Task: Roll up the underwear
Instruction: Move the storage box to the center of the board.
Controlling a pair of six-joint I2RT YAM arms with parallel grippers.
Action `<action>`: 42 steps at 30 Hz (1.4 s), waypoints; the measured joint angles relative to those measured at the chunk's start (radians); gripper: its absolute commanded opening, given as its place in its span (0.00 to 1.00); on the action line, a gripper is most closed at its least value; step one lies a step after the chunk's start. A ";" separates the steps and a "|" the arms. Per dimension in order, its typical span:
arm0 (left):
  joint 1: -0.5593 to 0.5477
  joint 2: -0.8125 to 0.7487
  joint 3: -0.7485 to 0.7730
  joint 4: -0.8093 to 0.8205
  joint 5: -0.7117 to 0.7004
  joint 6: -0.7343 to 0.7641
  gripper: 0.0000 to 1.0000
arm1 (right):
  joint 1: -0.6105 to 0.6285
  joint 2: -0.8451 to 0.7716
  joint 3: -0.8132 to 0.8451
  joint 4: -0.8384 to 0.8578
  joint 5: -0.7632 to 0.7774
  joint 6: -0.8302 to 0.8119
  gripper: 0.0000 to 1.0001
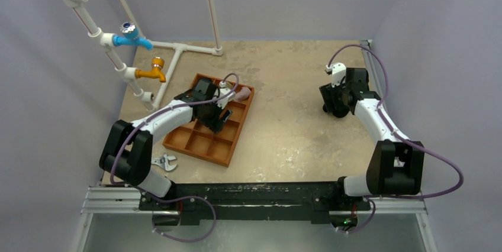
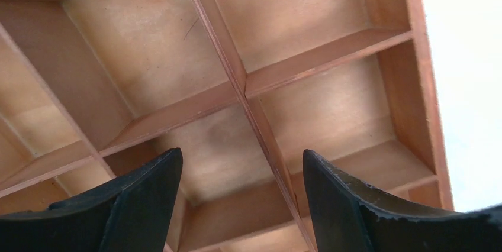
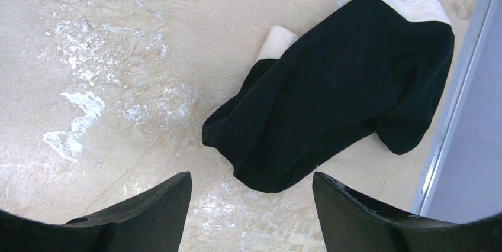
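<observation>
pre-grasp, roll not begun | underwear (image 3: 331, 92) crumpled, possibly folded, on table (image 3: 89, 145) below right gripper (image 3: 250, 181), jaws apart | left gripper (image 2: 241, 157) spread, unloaded, over tray (image 2: 237, 80) | next: near hem to be pinched

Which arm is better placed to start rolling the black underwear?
Right. The right claw, open, hangs right by the underwear. The left claw is open over the tray, far from it.

Both arms reach forward with elbows bent, left hand (image 2: 241, 166) and right hand (image 3: 253, 186) each pointing downward, fingers spread well apart.
</observation>
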 measured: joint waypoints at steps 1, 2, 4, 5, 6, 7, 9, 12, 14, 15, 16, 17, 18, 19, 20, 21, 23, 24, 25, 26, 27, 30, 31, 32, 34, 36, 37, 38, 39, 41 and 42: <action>0.000 0.024 0.007 0.000 -0.009 -0.008 0.65 | 0.000 0.000 0.000 -0.004 0.000 0.001 0.74; -0.001 0.040 0.011 -0.001 -0.014 -0.016 0.60 | 0.000 0.000 0.000 -0.006 0.000 0.001 0.74; -0.003 0.079 0.028 -0.013 -0.025 -0.028 0.55 | 0.000 0.000 0.000 -0.009 0.000 0.001 0.74; -0.005 0.094 0.038 -0.018 -0.028 -0.031 0.53 | 0.000 0.000 0.000 -0.010 0.000 0.002 0.74; -0.006 0.111 0.051 -0.027 -0.031 -0.034 0.50 | 0.000 0.000 0.000 -0.010 0.000 0.002 0.74; -0.008 0.127 0.066 -0.037 -0.031 -0.040 0.47 | 0.000 0.000 0.000 -0.010 0.000 0.003 0.74; -0.009 0.156 0.103 -0.060 -0.029 -0.057 0.41 | 0.000 0.000 0.000 -0.011 0.000 0.005 0.74; -0.009 0.199 0.167 -0.106 -0.024 -0.088 0.31 | 0.000 0.000 0.000 -0.013 0.000 0.008 0.74; -0.009 0.234 0.211 -0.131 -0.024 -0.106 0.26 | 0.000 0.000 0.000 -0.013 0.000 0.009 0.74; -0.009 0.255 0.236 -0.142 -0.026 -0.111 0.23 | 0.000 0.000 0.000 -0.013 0.000 0.009 0.74; -0.009 0.278 0.264 -0.152 -0.027 -0.118 0.20 | 0.000 0.000 0.000 -0.013 0.000 0.009 0.74; -0.009 0.299 0.286 -0.159 -0.029 -0.125 0.18 | 0.000 0.000 0.000 -0.013 0.000 0.010 0.74; -0.008 0.314 0.304 -0.166 -0.030 -0.129 0.15 | 0.000 0.000 0.000 -0.014 0.000 0.009 0.74; -0.006 0.333 0.326 -0.176 -0.030 -0.132 0.12 | 0.000 0.000 0.001 -0.014 0.000 0.010 0.74; -0.003 0.352 0.351 -0.189 -0.030 -0.135 0.11 | 0.000 0.000 0.001 -0.014 0.000 0.010 0.74; 0.003 0.371 0.377 -0.200 -0.030 -0.144 0.09 | 0.000 0.000 0.001 -0.014 0.000 0.009 0.73; 0.023 0.404 0.426 -0.226 -0.027 -0.157 0.08 | 0.000 0.000 0.001 -0.014 0.002 0.009 0.73; 0.036 0.421 0.450 -0.234 -0.026 -0.159 0.08 | 0.000 0.000 0.001 -0.014 0.003 0.009 0.73; 0.053 0.436 0.471 -0.238 -0.026 -0.159 0.07 | 0.000 0.000 0.001 -0.014 0.004 0.008 0.73; 0.071 0.450 0.492 -0.241 -0.025 -0.160 0.07 | 0.000 0.000 0.001 -0.014 0.005 0.008 0.73; 0.087 0.460 0.507 -0.243 -0.023 -0.159 0.07 | 0.000 0.000 0.001 -0.014 0.005 0.008 0.74; 0.140 0.487 0.547 -0.245 -0.026 -0.151 0.05 | 0.000 0.000 0.001 -0.014 0.005 0.008 0.73; 0.156 0.494 0.558 -0.246 -0.026 -0.150 0.03 | 0.000 0.000 0.001 -0.014 0.005 0.008 0.74; 0.166 0.499 0.566 -0.247 -0.026 -0.150 0.01 | 0.000 0.000 0.001 -0.014 0.005 0.008 0.74; 0.189 0.514 0.586 -0.250 -0.026 -0.155 0.00 | 0.000 0.002 0.001 -0.013 0.005 0.008 0.74; 0.204 0.525 0.601 -0.250 -0.026 -0.165 0.00 | 0.000 0.004 0.001 -0.014 0.005 0.007 0.74; 0.210 0.530 0.608 -0.250 -0.026 -0.174 0.00 | 0.000 0.006 0.002 -0.014 0.006 0.007 0.74; 0.214 0.533 0.613 -0.250 -0.027 -0.181 0.00 | 0.000 0.009 0.002 -0.014 0.006 0.006 0.74; 0.216 0.535 0.616 -0.249 -0.027 -0.190 0.00 | 0.000 0.013 0.003 -0.013 0.008 0.004 0.75; 0.217 0.538 0.620 -0.251 -0.031 -0.206 0.00 | 0.000 0.025 0.006 -0.013 0.012 -0.001 0.75; 0.218 0.539 0.623 -0.253 -0.034 -0.215 0.00 | 0.000 0.031 0.008 -0.012 0.013 -0.003 0.75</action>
